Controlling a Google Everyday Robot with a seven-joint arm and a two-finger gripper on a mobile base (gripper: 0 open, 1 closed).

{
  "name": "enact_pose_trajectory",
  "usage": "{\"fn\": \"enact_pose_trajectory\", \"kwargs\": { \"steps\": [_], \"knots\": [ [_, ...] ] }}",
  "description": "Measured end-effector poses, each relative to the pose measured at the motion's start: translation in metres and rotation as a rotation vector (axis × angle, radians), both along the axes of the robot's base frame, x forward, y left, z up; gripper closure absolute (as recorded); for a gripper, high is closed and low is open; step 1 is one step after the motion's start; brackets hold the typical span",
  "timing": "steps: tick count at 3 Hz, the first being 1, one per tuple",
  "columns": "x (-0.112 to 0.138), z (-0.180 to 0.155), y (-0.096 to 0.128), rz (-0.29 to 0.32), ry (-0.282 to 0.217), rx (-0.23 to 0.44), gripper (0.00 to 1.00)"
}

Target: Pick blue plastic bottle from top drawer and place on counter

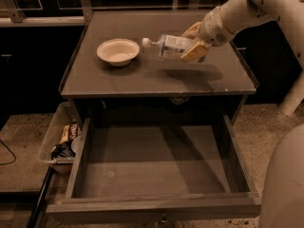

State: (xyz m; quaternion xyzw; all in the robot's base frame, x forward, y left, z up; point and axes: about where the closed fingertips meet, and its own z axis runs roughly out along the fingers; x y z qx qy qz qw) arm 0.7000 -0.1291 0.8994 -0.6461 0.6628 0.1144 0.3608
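The blue plastic bottle [167, 45] lies on its side in the air, white cap pointing left, just above the counter [156, 77]. My gripper [192, 45] is shut on the bottle's base end, with yellowish fingers [194, 54] above and below it, over the counter's right middle. The arm reaches in from the upper right. The bottle's shadow falls on the counter below it. The top drawer [156, 167] stands pulled fully open below the counter, with its flat grey bottom bare.
A white bowl [118, 51] sits on the counter's left part, a short gap left of the bottle's cap. A clear plastic bin of snacks [61, 139] stands on the floor left of the drawer. The robot's white body [284, 184] fills the lower right.
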Motion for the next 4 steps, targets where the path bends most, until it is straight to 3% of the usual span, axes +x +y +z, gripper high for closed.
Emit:
{"fn": "enact_pose_trajectory", "kwargs": {
  "steps": [2, 3, 4],
  "knots": [
    [0.011, -0.034, -0.021, -0.050, 0.092, -0.072, 1.00],
    [0.011, -0.035, -0.022, -0.052, 0.095, -0.074, 0.83],
    [0.011, -0.035, -0.022, -0.052, 0.095, -0.074, 0.60]
  ]
}}
